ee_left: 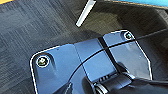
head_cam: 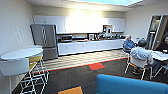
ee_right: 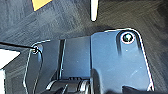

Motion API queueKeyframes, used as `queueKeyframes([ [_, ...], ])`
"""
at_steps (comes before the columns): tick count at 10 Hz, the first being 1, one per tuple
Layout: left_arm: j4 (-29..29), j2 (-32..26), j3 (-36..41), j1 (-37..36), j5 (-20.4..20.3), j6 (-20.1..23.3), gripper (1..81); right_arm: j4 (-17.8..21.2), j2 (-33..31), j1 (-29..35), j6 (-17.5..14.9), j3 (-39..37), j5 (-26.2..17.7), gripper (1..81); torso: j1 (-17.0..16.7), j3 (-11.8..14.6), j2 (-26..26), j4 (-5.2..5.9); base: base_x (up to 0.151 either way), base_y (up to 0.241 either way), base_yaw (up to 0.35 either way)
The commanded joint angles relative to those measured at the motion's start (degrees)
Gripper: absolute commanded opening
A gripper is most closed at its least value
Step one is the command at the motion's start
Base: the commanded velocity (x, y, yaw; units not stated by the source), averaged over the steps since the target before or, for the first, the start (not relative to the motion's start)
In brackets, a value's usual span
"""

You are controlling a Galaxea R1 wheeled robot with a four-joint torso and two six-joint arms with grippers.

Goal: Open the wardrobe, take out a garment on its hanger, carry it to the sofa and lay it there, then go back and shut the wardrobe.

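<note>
Low at front right, sofa, bright turquoise-blue, curved back edge

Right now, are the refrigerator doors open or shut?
Shut: both grey doors of the refrigerator lie flush, their handles side by side.

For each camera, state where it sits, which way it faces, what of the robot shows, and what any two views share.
Head view: high on the robot, facing forward and down across a kitchen lounge toward the steel refrigerator; the bright turquoise-blue upholstered sofa lies nearest.
Left wrist view: on the left arm, looking down at dark grey carpet; the robot's dark plate shows.
Right wrist view: on the right arm, looking down at the carpet; the robot's plate shows.
Shared: both wrist views show the carpet and a slim white leg-like bar, possibly the same one.
</note>
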Motion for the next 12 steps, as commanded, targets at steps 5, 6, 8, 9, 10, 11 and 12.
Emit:
queueKeyframes([
  [5,0.3,-0.2,0.2,-3.9,2.0,0.3,81.1,0.4,0.0,3.3,0.0,0.1,-2.2,81.1,0.1,0.0,0.0,0.0,0.0,0.0,0.209],
  [6,0.3,-0.2,0.2,-3.9,2.0,0.3,81.1,0.4,0.0,3.4,0.0,0.1,-2.2,81.1,0.1,0.0,0.0,0.0,0.0,0.0,0.233],
  [8,0.3,-0.2,0.2,-3.8,2.0,0.3,81.1,0.4,-0.1,3.4,0.0,0.0,-2.2,81.1,0.1,0.0,0.0,0.0,0.0,0.0,0.259],
  [9,0.3,-0.3,0.2,-3.9,2.0,0.3,81.1,0.4,0.0,3.3,0.0,0.0,-2.2,81.1,0.1,0.0,0.0,0.0,0.0,0.0,0.274],
  [10,0.3,-0.3,0.2,-3.8,2.0,0.3,81.1,0.4,-0.1,3.3,0.0,0.0,-2.2,81.1,0.1,0.0,0.0,0.0,0.0,0.0,0.285],
  [11,0.4,-0.2,0.2,-3.8,2.0,0.3,81.1,0.4,-0.1,3.3,0.0,-0.1,-2.2,81.1,0.1,0.0,0.0,0.0,0.0,0.0,0.285],
  [12,0.5,-0.1,0.2,-3.8,2.0,0.3,81.1,0.4,-0.1,3.2,0.0,-0.1,-2.2,81.1,0.1,0.0,0.0,0.0,0.0,0.0,0.29],
])
